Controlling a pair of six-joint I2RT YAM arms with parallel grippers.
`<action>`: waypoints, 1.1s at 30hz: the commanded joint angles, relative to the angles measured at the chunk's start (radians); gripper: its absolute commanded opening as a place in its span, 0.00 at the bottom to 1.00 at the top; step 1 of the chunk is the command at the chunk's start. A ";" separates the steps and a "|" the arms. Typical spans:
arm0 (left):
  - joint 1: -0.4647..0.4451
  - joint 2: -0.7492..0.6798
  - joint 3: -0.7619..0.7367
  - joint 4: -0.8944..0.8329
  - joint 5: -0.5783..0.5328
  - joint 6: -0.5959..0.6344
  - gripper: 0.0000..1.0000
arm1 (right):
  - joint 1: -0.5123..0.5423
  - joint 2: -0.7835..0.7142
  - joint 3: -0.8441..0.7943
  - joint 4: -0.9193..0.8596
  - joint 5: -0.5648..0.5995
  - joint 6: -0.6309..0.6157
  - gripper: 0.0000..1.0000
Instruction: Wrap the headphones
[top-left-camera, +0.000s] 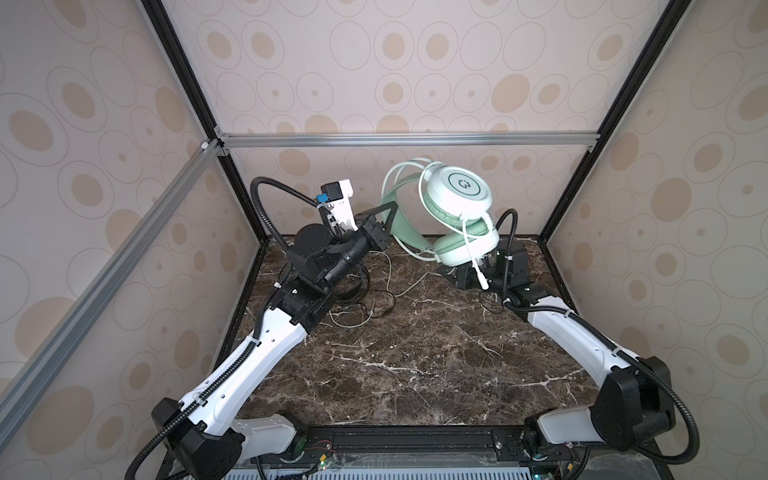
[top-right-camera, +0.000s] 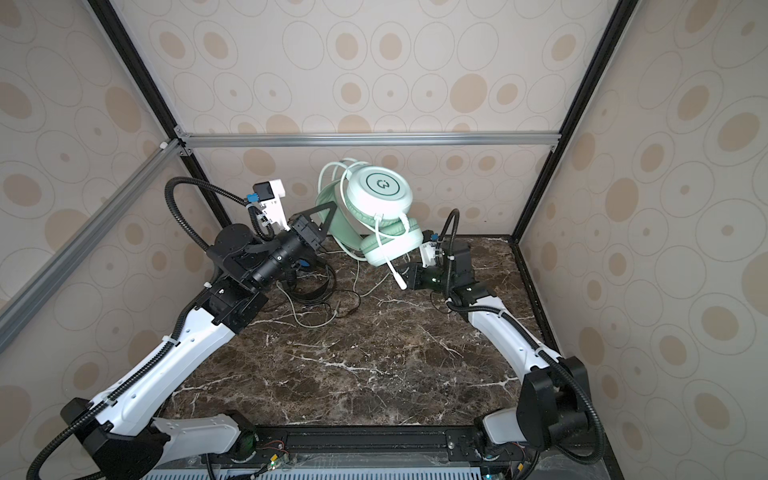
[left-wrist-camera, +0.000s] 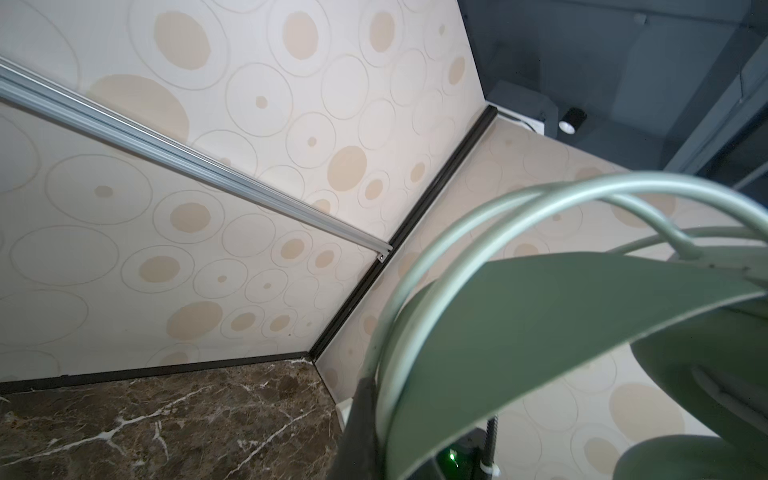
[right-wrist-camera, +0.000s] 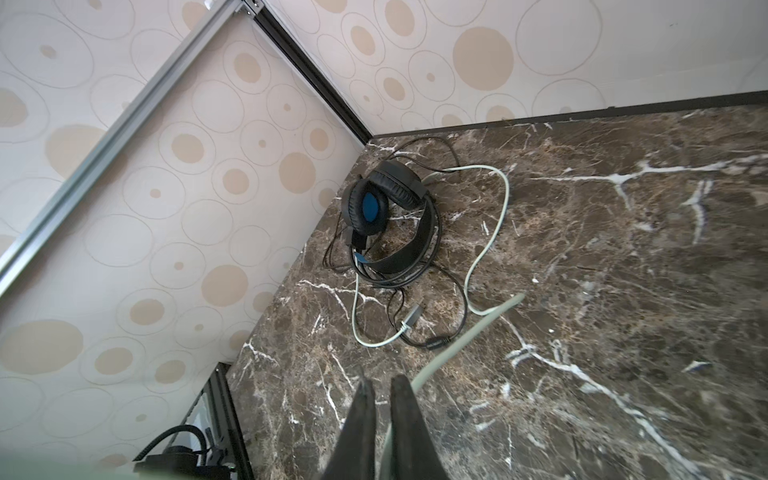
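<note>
Hanging above the table (top-left-camera: 415, 365), the mint-green headset (top-left-camera: 457, 191) is clamped by its headband (left-wrist-camera: 540, 332) in the closed left end effector (top-left-camera: 390, 216); the black headset (right-wrist-camera: 395, 195) lies by the far-left corner; the right end effector (right-wrist-camera: 380, 380) pinches the pale cord (right-wrist-camera: 457, 345).

Mint-green over-ear headset (top-left-camera: 457, 195) with white cups and pale whitish cord (right-wrist-camera: 506, 191); black over-ear headset (right-wrist-camera: 390, 208) with blue inner lining and thin black cord (right-wrist-camera: 434, 343); dark brown marble tabletop (top-left-camera: 415, 365) veined white; cream wall panels (top-left-camera: 374, 62) patterned with tan ovals in grey rings
</note>
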 joint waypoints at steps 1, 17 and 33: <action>-0.001 -0.016 -0.012 0.137 -0.153 -0.173 0.00 | 0.019 -0.056 0.026 -0.135 0.085 -0.095 0.11; -0.102 0.091 0.043 -0.050 -0.488 -0.181 0.00 | 0.118 -0.215 0.008 -0.397 0.360 -0.299 0.05; -0.111 0.183 0.120 -0.174 -0.669 -0.123 0.00 | 0.282 -0.318 0.022 -0.540 0.547 -0.408 0.02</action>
